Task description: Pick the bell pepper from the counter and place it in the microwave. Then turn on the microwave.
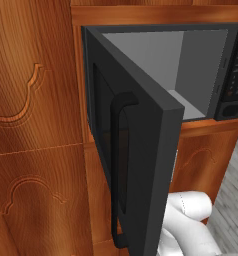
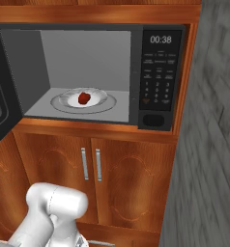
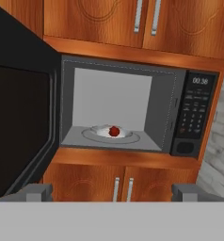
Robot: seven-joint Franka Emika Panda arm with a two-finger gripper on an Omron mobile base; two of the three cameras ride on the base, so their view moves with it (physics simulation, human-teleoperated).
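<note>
Door of the microwave stands swung wide at your left, its vertical bar handle facing the left base camera and hiding much of the cavity from that side. Moving right, you see the grey interior, where the bell pepper sits in a white dish on the glass turntable, near its centre; its stem is too small to make out. Right of the cavity, the keypad carries a lit clock display. Below the oven, two wooden cabinet doors meet at a pair of silver pulls. A grey wall closes the scene at far right. Your gripper hangs back from the oven, well apart from the pepper, jaws spread to their full width and empty, with one fingertip low at either side of the hand view.
</note>
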